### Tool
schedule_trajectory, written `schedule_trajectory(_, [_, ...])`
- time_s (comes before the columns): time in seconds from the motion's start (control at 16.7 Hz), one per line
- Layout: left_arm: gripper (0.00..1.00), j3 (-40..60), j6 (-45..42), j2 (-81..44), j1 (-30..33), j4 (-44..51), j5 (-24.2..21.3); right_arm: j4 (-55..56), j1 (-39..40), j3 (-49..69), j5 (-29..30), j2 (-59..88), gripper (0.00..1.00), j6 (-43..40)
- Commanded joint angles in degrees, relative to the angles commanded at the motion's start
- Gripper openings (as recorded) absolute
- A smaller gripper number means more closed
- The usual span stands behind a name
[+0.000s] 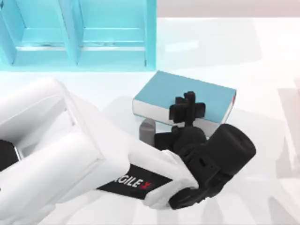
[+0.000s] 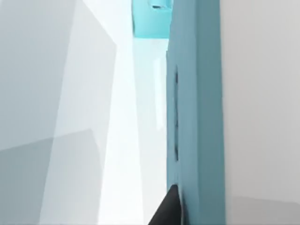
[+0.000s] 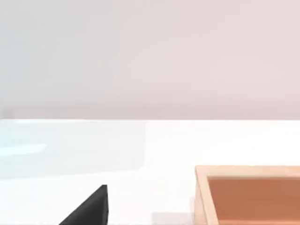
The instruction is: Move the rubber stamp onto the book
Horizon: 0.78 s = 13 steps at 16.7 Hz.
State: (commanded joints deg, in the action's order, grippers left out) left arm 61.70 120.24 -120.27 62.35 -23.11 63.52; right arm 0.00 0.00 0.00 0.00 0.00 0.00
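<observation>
Left arm stretches across the table, its pincer (image 1: 188,108) pointing down.

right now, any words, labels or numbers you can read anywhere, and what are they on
"AGILE" followed by a red mark, partly cut off, white letters on a black panel of the left arm.
The book has a plain teal cover with no text.
The shelf unit carries no lettering.
</observation>
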Motion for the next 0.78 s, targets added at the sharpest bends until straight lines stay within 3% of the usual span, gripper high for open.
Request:
schedule_trajectory(0.42, [0.98,0.0,0.0,0.0,0.0,0.0,0.0,0.0,0.0,0.0,0.0,0.0,1.00,0.0])
schedule_trajectory(0.78, [1.00,0.0,0.0,0.0,0.0,0.0,0.0,0.0,0.0,0.0,0.0,0.0,1.00,0.0])
